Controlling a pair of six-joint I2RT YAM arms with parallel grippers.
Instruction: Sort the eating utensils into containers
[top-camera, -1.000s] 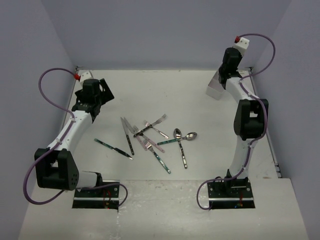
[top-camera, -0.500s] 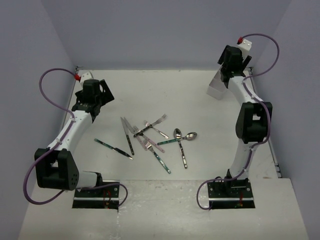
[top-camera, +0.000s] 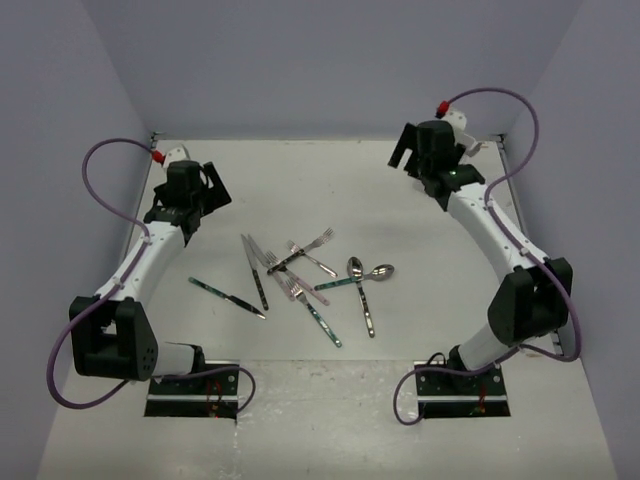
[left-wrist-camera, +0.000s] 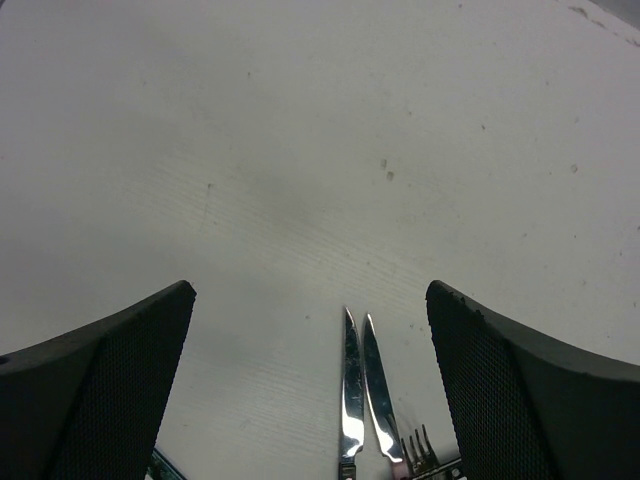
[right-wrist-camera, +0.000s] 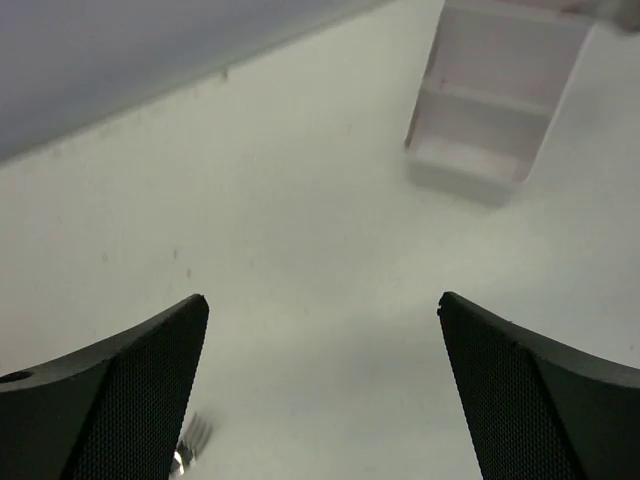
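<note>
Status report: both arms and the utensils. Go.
Left gripper jaws open, empty. Right gripper jaws open, empty, facing the bin. Utensils loose mid-table, several crossed over each other; visible bin compartments empty.

No text, brand or number is legible (across 3 views) on the eating utensils or container.

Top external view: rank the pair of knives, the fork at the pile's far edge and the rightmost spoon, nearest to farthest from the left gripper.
Measured from the left gripper, which is at the far left:
1. Pair of knives: on the left side of the pile, nearest.
2. Fork: at the far edge of the pile, around its middle.
3. Rightmost spoon: at the right end of the pile, plainly farthest.
</note>
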